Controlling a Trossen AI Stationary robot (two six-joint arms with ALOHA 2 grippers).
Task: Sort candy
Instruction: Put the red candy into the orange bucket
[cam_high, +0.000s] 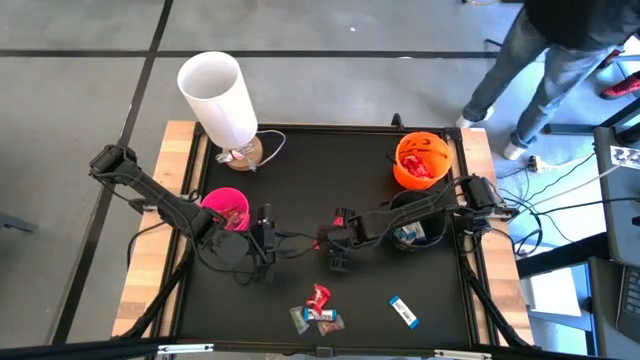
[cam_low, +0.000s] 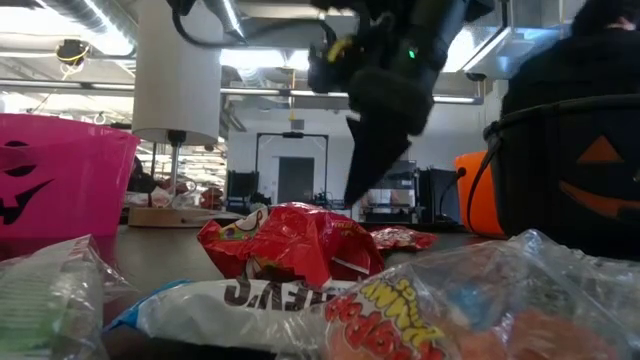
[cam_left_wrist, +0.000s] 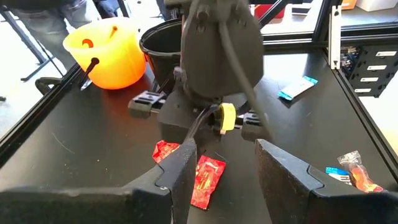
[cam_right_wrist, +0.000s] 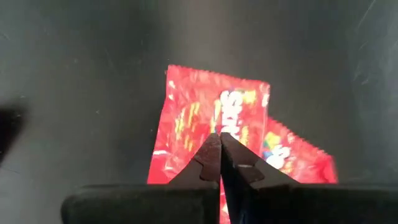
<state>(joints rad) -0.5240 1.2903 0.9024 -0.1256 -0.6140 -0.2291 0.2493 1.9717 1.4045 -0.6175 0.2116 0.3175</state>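
Two red candy packets lie mid-table under the right gripper; only its wrist view shows the fingers pinched together over the upper packet's middle. From above, more candy sits near the front edge. The orange bowl holds red packets, the black bowl a blue-and-white one. The left gripper hovers close, moderately spread, empty.
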